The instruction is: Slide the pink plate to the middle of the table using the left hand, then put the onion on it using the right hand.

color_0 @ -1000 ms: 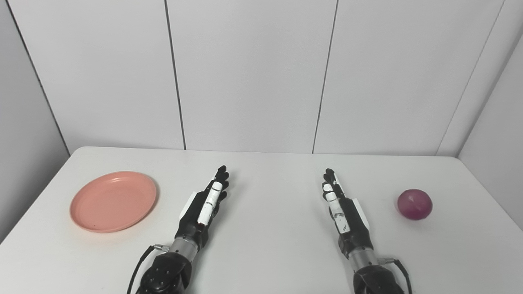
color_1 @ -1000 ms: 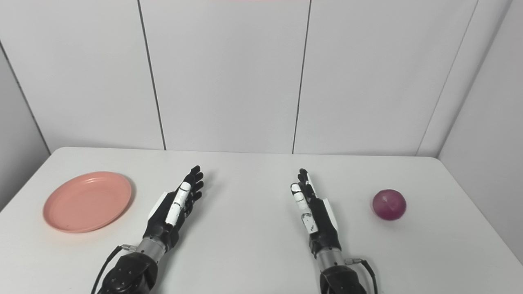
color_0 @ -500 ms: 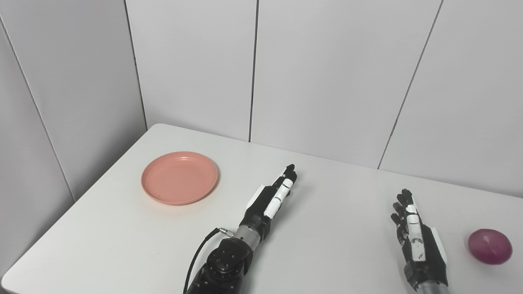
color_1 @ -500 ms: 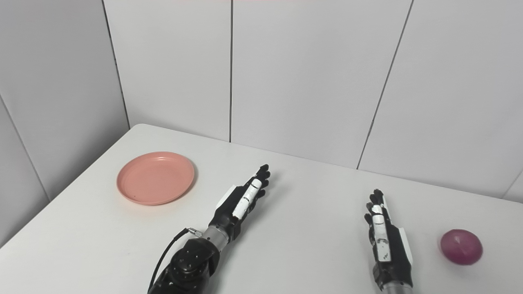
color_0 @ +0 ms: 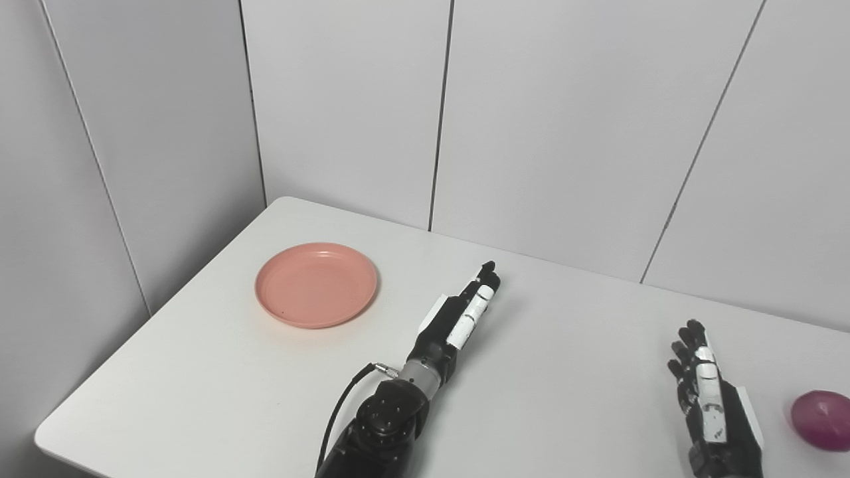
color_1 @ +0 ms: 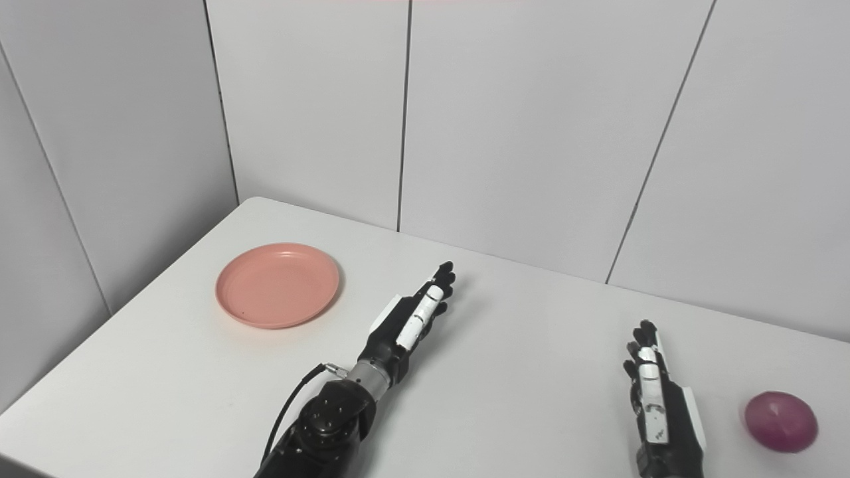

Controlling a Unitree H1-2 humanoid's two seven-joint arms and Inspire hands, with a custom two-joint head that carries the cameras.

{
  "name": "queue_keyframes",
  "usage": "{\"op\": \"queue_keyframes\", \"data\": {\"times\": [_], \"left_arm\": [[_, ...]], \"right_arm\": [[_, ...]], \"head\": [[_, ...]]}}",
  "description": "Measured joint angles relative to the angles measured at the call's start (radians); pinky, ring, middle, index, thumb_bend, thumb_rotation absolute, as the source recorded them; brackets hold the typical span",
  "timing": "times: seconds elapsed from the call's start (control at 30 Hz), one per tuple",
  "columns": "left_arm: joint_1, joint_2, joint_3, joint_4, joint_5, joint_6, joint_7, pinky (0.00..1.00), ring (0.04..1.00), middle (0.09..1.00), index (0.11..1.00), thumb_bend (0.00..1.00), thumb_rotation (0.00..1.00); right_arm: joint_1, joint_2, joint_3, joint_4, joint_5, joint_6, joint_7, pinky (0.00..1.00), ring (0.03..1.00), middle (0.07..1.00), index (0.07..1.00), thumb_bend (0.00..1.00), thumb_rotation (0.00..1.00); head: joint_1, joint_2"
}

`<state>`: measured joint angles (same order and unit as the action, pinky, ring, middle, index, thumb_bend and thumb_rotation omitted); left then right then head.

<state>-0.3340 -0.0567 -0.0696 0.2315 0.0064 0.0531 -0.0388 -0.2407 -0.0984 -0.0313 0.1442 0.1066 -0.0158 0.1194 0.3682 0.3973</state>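
A pink plate (color_0: 317, 284) lies empty on the left part of the white table (color_0: 232, 392). My left hand (color_0: 459, 317) hovers to the right of it, apart from it, fingers stretched flat and holding nothing. At the lower right my right hand (color_1: 655, 399) is likewise open and held above the table. A purple onion (color_1: 779, 421) sits on the table just right of that hand, a gap between them. In the left eye view the onion (color_0: 822, 429) is cut by the frame's right edge.
Grey panelled walls (color_0: 531, 119) close the table's far side and left side. The table's left edge and near-left corner (color_0: 50, 441) show in view. A black cable (color_0: 339, 411) loops from my left wrist.
The whole picture has swung left, so the camera has turned toward the plate. Both hands, the plate and the onion appear to stay where they were.
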Motion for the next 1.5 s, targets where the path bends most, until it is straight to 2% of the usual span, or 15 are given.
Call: {"op": "queue_keyframes", "data": {"times": [0.2, 0.4, 0.67, 0.87, 1.13, 1.33, 1.5], "left_arm": [[0.000, 0.016, 0.007, -0.036, -0.002, 0.000, -0.023, 1.00, 1.000, 1.000, 1.000, 0.65, 1.00], [-0.006, 0.070, 0.020, -0.103, -0.020, 0.009, -0.060, 1.00, 1.000, 1.000, 1.000, 0.68, 1.00], [-0.046, 0.162, 0.104, -0.113, -0.075, 0.019, -0.089, 1.00, 1.000, 1.000, 0.982, 0.68, 1.00], [-0.071, 0.219, 0.144, -0.109, -0.098, 0.044, -0.097, 1.00, 0.997, 1.000, 0.984, 0.65, 1.00], [-0.092, 0.251, 0.202, -0.029, -0.117, 0.043, -0.095, 0.99, 0.981, 0.980, 0.966, 0.63, 1.00], [-0.096, 0.298, 0.259, -0.004, -0.175, 0.042, -0.102, 0.98, 0.978, 0.978, 0.959, 0.63, 1.00], [-0.099, 0.322, 0.279, -0.002, -0.175, 0.041, -0.095, 0.96, 0.961, 0.964, 0.948, 0.62, 1.00]], "right_arm": [[0.007, 0.000, 0.000, -0.015, 0.002, 0.001, 0.000, 1.00, 1.000, 1.000, 1.000, 0.35, 1.00], [0.008, 0.001, 0.000, -0.023, 0.005, 0.005, 0.000, 1.00, 1.000, 1.000, 1.000, 0.30, 1.00], [0.011, 0.004, 0.000, -0.065, 0.003, 0.031, -0.007, 1.00, 1.000, 1.000, 1.000, 0.23, 1.00], [0.016, 0.003, 0.001, -0.087, 0.002, 0.051, -0.007, 1.00, 1.000, 1.000, 1.000, 0.22, 1.00], [0.020, 0.001, 0.002, -0.123, 0.002, 0.073, -0.005, 1.00, 1.000, 1.000, 1.000, 0.18, 1.00], [0.028, 0.000, 0.004, -0.140, -0.004, 0.082, -0.007, 1.00, 1.000, 1.000, 1.000, 0.16, 1.00], [0.030, 0.000, 0.004, -0.148, -0.001, 0.081, -0.003, 1.00, 1.000, 1.000, 1.000, 0.15, 1.00]], "head": [[0.006, -0.034], [0.014, -0.046], [0.032, -0.057], [0.043, -0.060], [0.071, -0.067], [0.080, -0.071], [0.081, -0.077]]}}
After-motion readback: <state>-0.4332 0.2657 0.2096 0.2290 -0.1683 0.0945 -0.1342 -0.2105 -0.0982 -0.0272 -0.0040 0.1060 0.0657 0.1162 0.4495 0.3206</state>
